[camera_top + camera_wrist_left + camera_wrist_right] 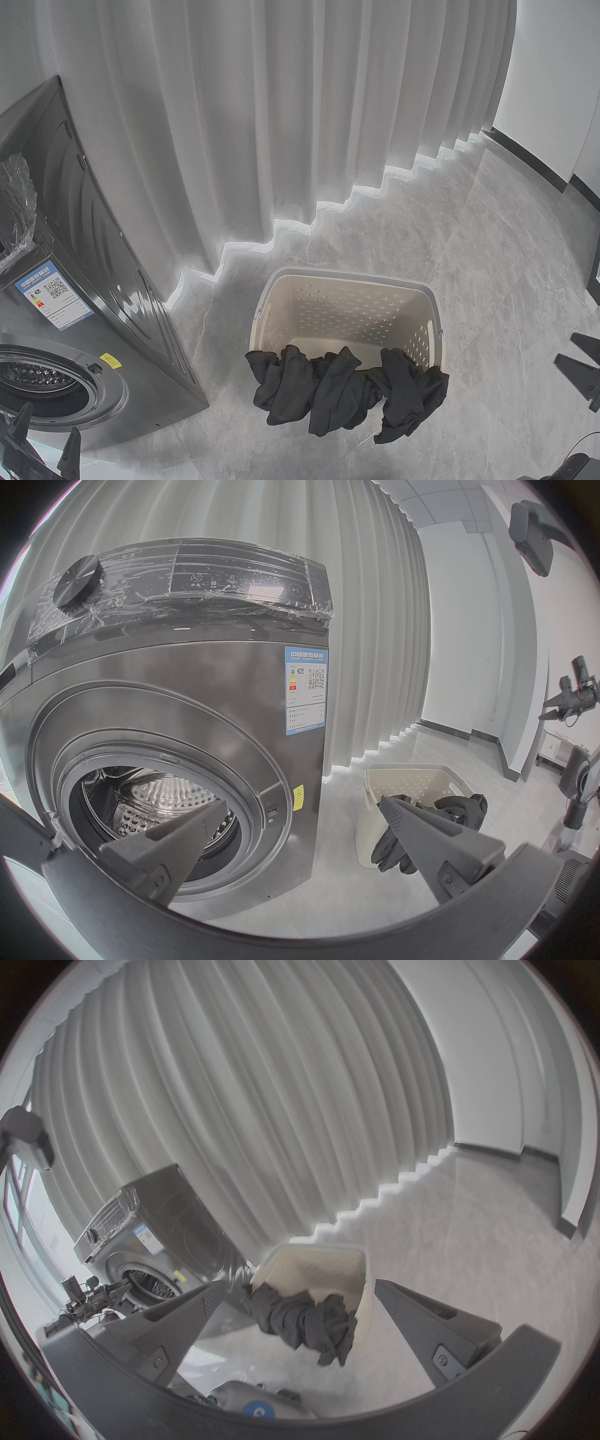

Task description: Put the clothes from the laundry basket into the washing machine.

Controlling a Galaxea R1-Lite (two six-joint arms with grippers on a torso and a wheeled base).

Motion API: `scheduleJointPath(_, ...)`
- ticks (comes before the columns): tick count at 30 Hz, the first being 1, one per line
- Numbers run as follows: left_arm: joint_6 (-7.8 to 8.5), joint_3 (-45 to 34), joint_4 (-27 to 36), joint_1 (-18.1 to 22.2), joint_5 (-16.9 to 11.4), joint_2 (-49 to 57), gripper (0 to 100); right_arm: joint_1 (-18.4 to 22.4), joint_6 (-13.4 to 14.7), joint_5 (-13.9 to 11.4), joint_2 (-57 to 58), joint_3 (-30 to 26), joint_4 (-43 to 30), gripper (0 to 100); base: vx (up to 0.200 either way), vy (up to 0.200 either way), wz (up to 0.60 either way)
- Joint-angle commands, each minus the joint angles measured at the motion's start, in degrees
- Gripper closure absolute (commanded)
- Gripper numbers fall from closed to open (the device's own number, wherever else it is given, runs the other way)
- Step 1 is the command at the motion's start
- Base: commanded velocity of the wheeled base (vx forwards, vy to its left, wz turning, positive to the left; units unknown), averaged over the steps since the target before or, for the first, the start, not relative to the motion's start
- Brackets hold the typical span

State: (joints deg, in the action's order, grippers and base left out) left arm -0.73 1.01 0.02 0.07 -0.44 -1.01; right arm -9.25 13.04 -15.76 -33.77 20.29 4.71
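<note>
Clothes, head view: dark clothes (pixel 350 390) lie draped over the near rim of the basket (pixel 350 278), part inside, part hanging outside above the floor (pixel 500 250).
Washer, head view: the washer (pixel 125 350) stands left of the basket, apart from it, with its front mouth uncovered.
Claws, head view: the left claw (pixel 50 422) sits low by the washer front. The right claw (pixel 565 350) is at the right edge, well apart from the basket.
Surroundings, head view: a curtain (pixel 250 125) hangs behind the basket.
Left claw, left wrist view: its jaws are spread wide and hold nothing. It faces the washer, with the drum (pixel 156 811) showing through the open mouth.
Basket, left wrist view: it is near the washer's corner, with the clothes over its rim.
Right claw, right wrist view: its jaws are spread wide and hold nothing. It points toward the clothes but is well short of them.
Step in hand: the first pick looks not yet begun. It would go best to come down on the thick middle of the bundle, close on a fold of cloth rather than the rim, and lift high enough for the hanging ends to clear the wall.
In the way: the rim lies right under the cloth, so a low grip may pinch it and drag or tip the basket. Loose tails may catch on the washer's mouth.
</note>
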Motion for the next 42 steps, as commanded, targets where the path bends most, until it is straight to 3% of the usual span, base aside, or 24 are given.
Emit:
scheduleJointPath(1, -0.06, -0.9, 0.1, 0.0, 0.0, 0.8, 0, -5.4, 1.5, -2.3, -20.1, -0.6, 2.8, 0, 0.0, 0.0, 0.0)
scheduleJointPath(19, -0.06, -0.9, 0.1, 0.0, 0.0, 0.8, 0, -8.6, 2.5, -2.2, -46.6, -0.4, 10.1, 0, 0.0, 0.0, 0.0)
scheduleJointPath(23, -0.06, -0.9, 0.1, 0.0, 0.0, 0.8, 0, -10.1, 5.4, -1.6, -53.3, -1.5, 17.6, 0, 0.0, 0.0, 0.0)
scheduleJointPath(27, -0.06, -0.9, 0.1, 0.0, 0.0, 0.8, 0, -12.5, 9.0, 1.1, -59.6, -1.9, 25.3, 0, 0.0, 0.0, 0.0)
scheduleJointPath(31, -0.06, -0.9, 0.1, 0.0, 0.0, 0.8, 0, -15.6, 12.2, 2.0, -63.2, -1.9, 28.9, 0, 0.0, 0.0, 0.0)
scheduleJointPath(37, -0.06, -0.9, 0.1, 0.0, 0.0, 0.8, 0, -17.5, 13.1, 3.2, -69.2, -1.5, 33.6, 0, 0.0, 0.0, 0.0)
scheduleJointPath(42, -0.06, -0.9, 0.1, 0.0, 0.0, 0.8, 0, -16.9, 13.3, 5.8, -76.2, -1.8, 40.7, 0, 0.0, 0.0, 0.0)
